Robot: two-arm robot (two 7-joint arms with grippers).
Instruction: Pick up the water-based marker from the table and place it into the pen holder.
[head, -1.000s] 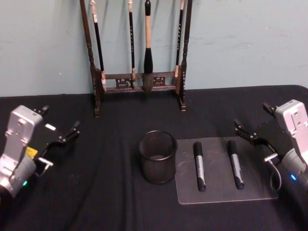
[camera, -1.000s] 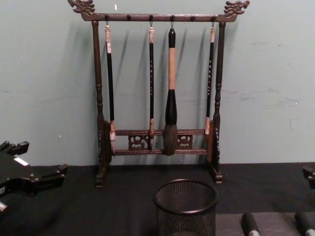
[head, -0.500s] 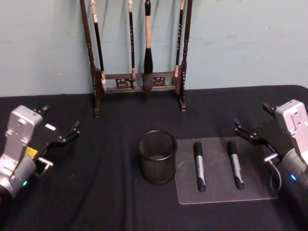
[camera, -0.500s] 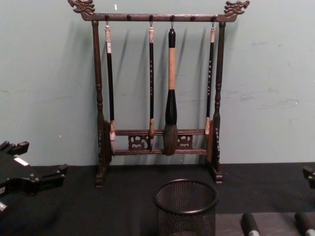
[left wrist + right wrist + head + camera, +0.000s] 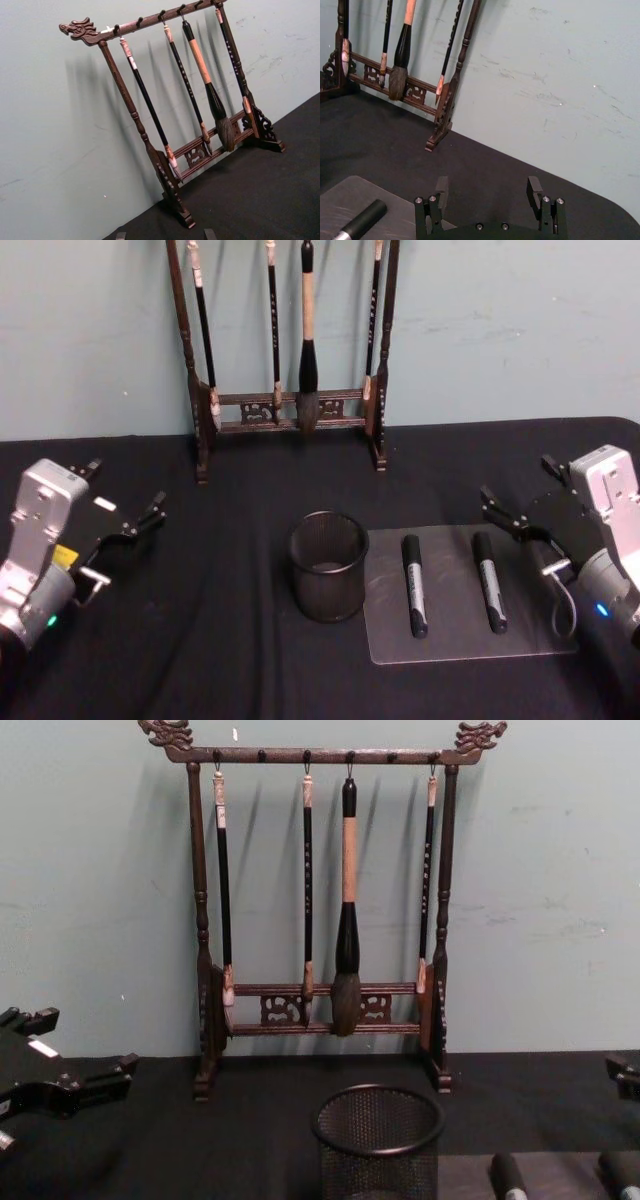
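Two alike water-based markers with black caps and grey barrels lie side by side on a clear plate [image 5: 452,635]: one [image 5: 414,584] nearer the pen holder, the other [image 5: 489,581] to its right. The pen holder [image 5: 328,565], a black mesh cup, stands upright just left of the plate with no marker in it. My right gripper [image 5: 516,486] hovers open beyond the plate's right far corner, apart from both markers; its wrist view shows the open fingers [image 5: 441,188] and a marker cap [image 5: 364,221]. My left gripper [image 5: 125,488] waits open at the far left.
A tall dark wooden brush rack [image 5: 290,410] with hanging brushes stands against the wall behind the pen holder. Black cloth covers the table [image 5: 230,640]. The chest view shows the cup [image 5: 378,1140] and both marker caps [image 5: 508,1175] at its lower edge.
My right gripper has shifted slightly left, toward the plate. The left arm, markers and pen holder have not moved.
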